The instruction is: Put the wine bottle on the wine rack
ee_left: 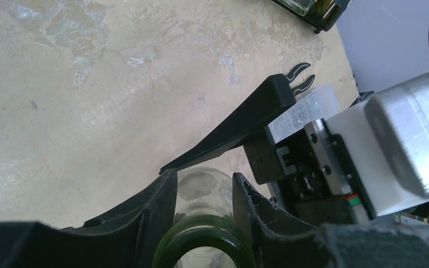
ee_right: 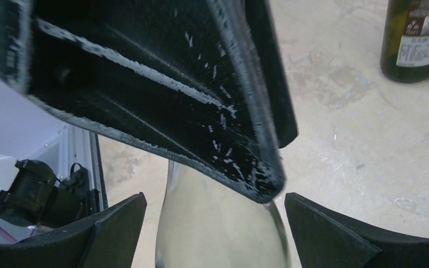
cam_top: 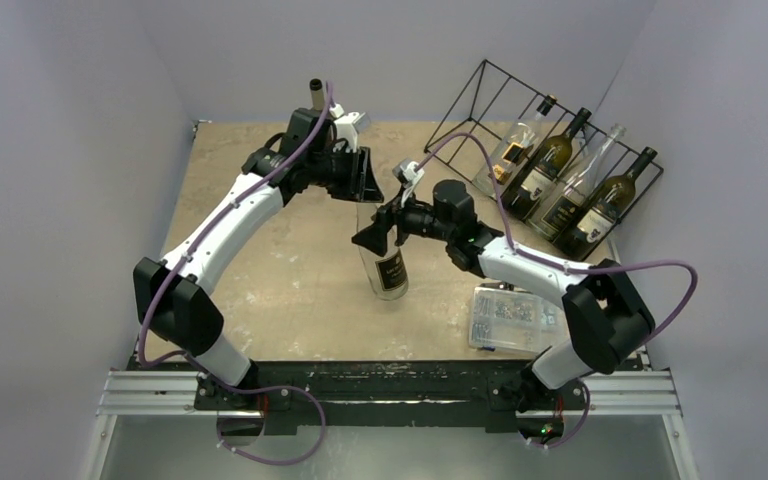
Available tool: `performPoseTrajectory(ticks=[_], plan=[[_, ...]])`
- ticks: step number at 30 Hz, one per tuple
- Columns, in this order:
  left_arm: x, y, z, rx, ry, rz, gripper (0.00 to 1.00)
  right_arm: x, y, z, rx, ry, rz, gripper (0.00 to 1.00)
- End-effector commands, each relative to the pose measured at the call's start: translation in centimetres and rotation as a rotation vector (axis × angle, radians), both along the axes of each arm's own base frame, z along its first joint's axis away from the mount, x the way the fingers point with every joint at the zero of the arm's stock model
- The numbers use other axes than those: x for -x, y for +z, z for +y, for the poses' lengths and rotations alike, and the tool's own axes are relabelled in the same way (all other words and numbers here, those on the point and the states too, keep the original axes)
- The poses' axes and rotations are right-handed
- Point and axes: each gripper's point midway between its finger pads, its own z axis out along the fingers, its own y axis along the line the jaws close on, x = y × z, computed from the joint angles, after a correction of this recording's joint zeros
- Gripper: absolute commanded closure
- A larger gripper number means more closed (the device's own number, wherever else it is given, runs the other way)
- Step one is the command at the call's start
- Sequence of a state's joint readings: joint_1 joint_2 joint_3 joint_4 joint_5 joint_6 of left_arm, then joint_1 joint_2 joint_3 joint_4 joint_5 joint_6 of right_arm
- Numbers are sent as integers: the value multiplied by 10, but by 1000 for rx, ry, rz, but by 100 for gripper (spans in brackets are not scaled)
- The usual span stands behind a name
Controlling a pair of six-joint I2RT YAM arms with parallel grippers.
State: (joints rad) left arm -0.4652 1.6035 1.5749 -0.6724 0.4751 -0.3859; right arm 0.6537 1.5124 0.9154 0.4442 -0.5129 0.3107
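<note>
Clear glass wine bottle (cam_top: 387, 258) with a dark label stands upright, its neck squeezed by the left gripper (ee_left: 204, 191), the right gripper (ee_right: 215, 204) spread wide around it.

Both arms meet mid-workspace: left clamped, right spread wide.
Left arm (cam_top: 230, 215) arcs up and forward from its base, wrist bent down. The left gripper (cam_top: 360, 190) slants down with its jaws closed on the neck of the bottle (cam_top: 388, 265). Right arm (cam_top: 530, 265) sits folded low, forearm reaching leftward with a level wrist. The right gripper (cam_top: 388, 215) lies sideways, jaws fully apart, one finger on either side of the bottle's shoulder, just beside the glass.
</note>
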Motion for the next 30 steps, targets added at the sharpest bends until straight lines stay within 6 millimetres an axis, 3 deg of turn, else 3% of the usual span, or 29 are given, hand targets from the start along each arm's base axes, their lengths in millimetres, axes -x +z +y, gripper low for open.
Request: performPoseTrajectory(ticks=[1, 10, 22, 26, 30], plan=[[2, 56, -23, 165, -43, -74, 100, -8, 3, 9, 68, -47, -60, 1], [1, 54, -13, 106, -18, -85, 100, -13, -8, 3, 145, -100, -91, 1], [5, 63, -10, 100, -19, -102, 100, -9, -12, 13, 141, -80, -82, 1], [8, 66, -9, 106, -25, -101, 100, -9, -12, 15, 132, -80, -76, 8], [12, 68, -9, 109, -35, -96, 100, -7, -5, 15, 104, -84, -81, 23]])
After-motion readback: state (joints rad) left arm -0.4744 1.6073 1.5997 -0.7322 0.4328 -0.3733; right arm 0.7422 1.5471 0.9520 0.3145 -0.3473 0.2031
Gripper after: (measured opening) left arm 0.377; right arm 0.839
